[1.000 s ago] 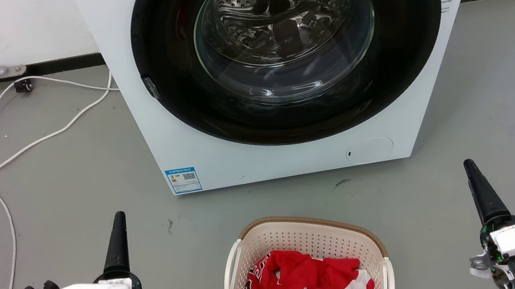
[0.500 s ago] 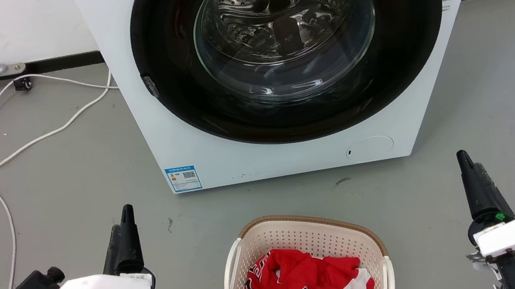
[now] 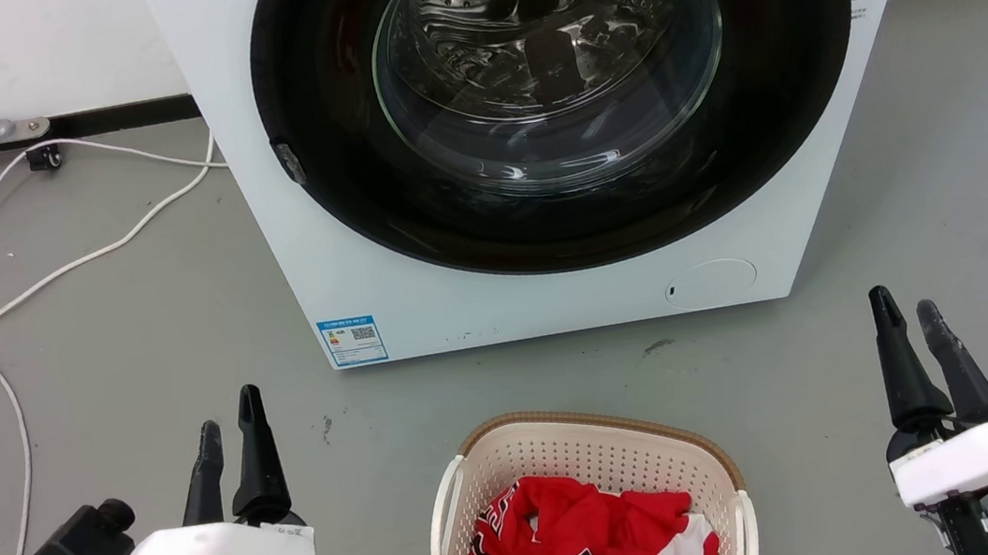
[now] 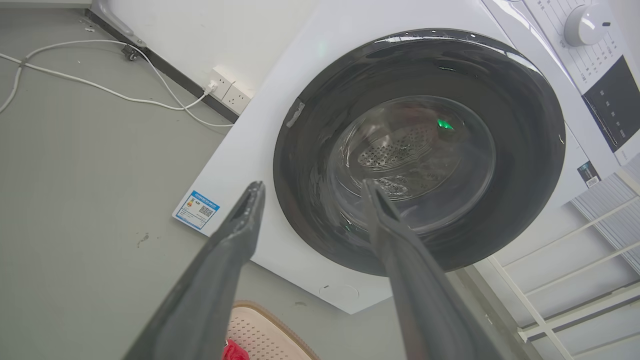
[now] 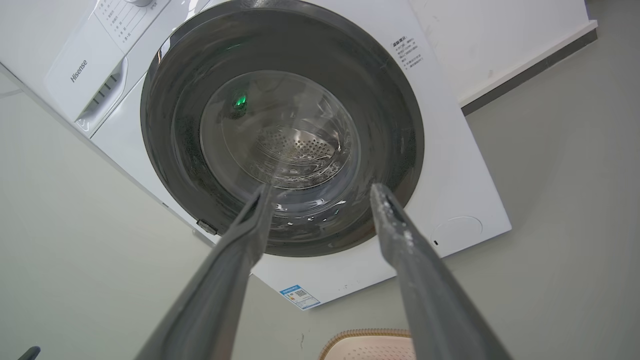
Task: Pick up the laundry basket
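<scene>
The left gripper (image 3: 229,414) hovers above the floor (image 3: 134,340), its 2 fingers (image 3: 257,448) parted, grasping nothing. Between both grippers the laundry basket (image 3: 605,455) sits on the floor before the washer (image 3: 507,309), holding a red jersey (image 3: 574,541). The right gripper (image 3: 903,305) is likewise parted and empty.

Head view taken from above, aimed forward and down: washer (image 3: 342,268) across upper frame, basket (image 3: 587,418) at bottom centre. Wrist views taken from low, rolled, aimed about level at washer from closer. Washer front and basket rim shared by all three.
</scene>
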### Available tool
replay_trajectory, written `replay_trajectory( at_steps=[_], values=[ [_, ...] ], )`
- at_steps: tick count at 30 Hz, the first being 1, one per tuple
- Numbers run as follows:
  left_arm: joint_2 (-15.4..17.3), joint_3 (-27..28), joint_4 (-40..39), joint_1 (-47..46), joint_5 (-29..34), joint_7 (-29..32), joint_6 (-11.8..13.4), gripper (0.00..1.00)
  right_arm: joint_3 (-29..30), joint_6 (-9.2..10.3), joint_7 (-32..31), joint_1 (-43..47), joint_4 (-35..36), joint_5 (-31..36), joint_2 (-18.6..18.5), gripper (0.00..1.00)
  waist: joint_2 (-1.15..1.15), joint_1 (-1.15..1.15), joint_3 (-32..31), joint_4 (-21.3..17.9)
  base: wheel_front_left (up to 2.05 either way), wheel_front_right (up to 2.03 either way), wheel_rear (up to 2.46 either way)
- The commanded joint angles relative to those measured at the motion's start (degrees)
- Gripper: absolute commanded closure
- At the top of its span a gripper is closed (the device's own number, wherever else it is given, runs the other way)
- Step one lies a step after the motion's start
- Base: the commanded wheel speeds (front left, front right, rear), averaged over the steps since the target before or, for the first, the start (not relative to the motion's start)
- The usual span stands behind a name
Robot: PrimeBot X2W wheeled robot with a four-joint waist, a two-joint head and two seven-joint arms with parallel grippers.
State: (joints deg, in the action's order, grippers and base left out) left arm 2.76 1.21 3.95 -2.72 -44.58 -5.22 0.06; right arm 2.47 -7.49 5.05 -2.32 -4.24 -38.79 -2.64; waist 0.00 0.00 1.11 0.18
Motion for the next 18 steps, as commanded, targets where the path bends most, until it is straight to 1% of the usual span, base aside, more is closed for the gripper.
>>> replay_trajectory(
  at_steps=[1, 8, 18],
  values=[
    [0.22, -0.20, -1.22, -0.19, 2.20, -0.55, 0.29, 0.00, -0.14, -0.01, 0.63, -0.35, 1.19, 2.33, -0.22, 0.00, 0.00, 0.00, 0.02, 0.01, 0.00, 0.00, 0.00],
    [0.22, -0.85, -2.02, 0.24, 8.47, -1.90, 1.07, 0.00, -0.40, -0.01, 1.97, 0.03, 1.98, 8.54, -0.24, 0.00, 0.00, 0.00, 0.15, 0.00, 0.00, 0.00, 0.00],
    [0.21, -1.70, -2.66, 0.74, 14.83, -3.33, 1.94, 0.00, -0.94, -0.01, 3.40, 0.57, 2.53, 14.99, -0.26, 0.00, 0.00, 0.00, 0.24, 0.03, 0.00, 0.00, 0.00]
  ],
)
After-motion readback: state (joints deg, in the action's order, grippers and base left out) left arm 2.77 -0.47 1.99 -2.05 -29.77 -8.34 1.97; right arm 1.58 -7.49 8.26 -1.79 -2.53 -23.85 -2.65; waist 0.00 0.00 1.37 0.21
